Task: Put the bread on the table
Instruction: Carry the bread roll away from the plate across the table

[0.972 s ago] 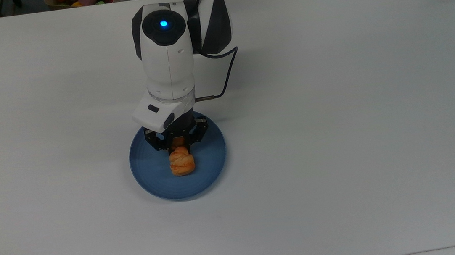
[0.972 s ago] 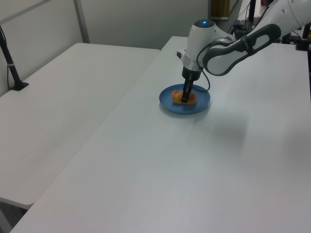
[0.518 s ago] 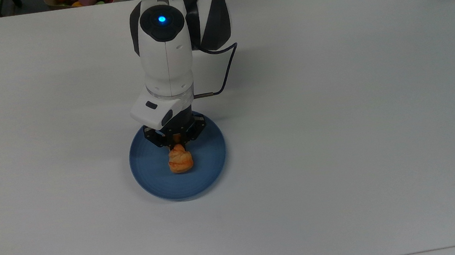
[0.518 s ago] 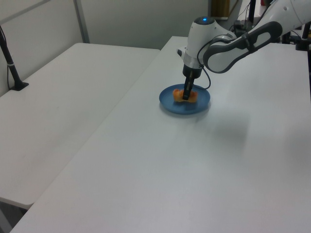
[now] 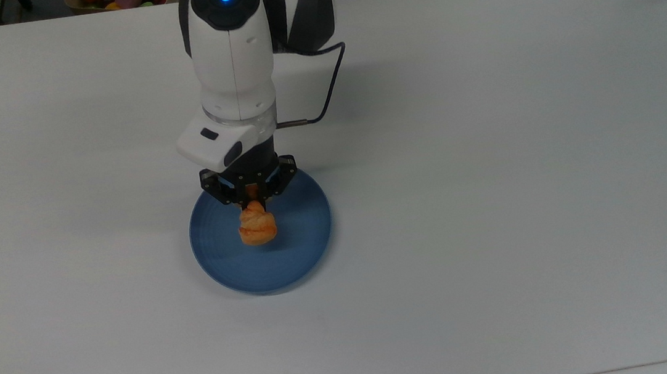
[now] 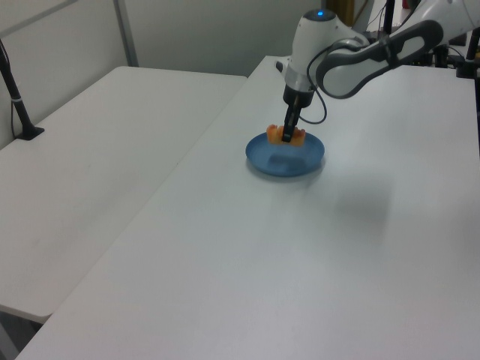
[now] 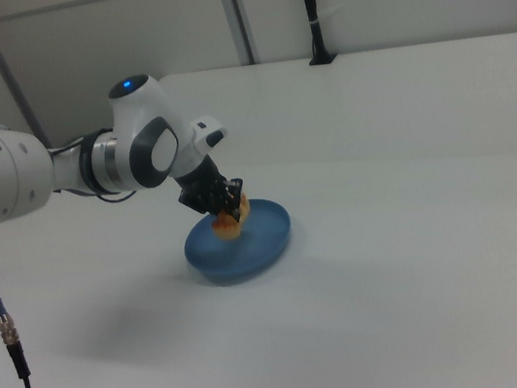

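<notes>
Near edge of tabletop (image 5: 506, 293) bare and white; wide free surface on every side of the plate (image 5: 303, 252).

Plate: round, blue, sitting flat on the tabletop, in the top view a little left of centre. Dark patch on its floor in the left view, under the bread, reads as a shadow.

Bread (image 5: 257, 226): golden-orange, ridged crust, hanging above the plate with clear air beneath it in the left view (image 6: 286, 135). In the right view (image 7: 227, 221) it sits low over the plate's far-left part; cannot tell the gap there. It has not reached the tabletop.

Claw (image 5: 252, 197): pinching the bread around its middle, fingers drawn in tight on either side of the crust. Bread sticks out on both sides of the grip, long axis roughly vertical in the top view.

Arm: white wrist link with a blue light rises behind the claw, a cable looping off to the top view's right.

Step in hand (judgement): lift-off from plate, transfer not begun. Roughly halfway through the task.

Next move calls for: sideways carry past the plate rim, enough height to clear that rim, then descent onto bare tabletop and release. Grip is near the bread's middle, but the bread may still swing or slip; slow travel advisable.
</notes>
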### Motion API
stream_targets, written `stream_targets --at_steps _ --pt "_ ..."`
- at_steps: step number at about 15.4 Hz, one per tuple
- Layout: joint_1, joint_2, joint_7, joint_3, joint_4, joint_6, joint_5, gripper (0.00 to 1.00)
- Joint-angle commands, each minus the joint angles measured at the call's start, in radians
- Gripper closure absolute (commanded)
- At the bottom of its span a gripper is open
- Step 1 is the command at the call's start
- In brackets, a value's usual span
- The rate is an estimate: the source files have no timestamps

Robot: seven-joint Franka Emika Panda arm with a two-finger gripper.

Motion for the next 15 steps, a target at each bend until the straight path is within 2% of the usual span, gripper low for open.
stream_targets --at_steps 1,5,10,15 --pt "-0.018 -0.079 0.005 -0.006 -0.016 -0.074 0.033 0.76" --pt "-0.052 -0.106 -0.043 -0.006 0.012 -0.098 0.077 0.76" --pt "-0.167 -0.091 -0.244 -0.006 0.146 -0.242 0.166 0.76" --pt "-0.273 -0.024 -0.42 -0.003 0.257 -0.276 0.168 0.76"
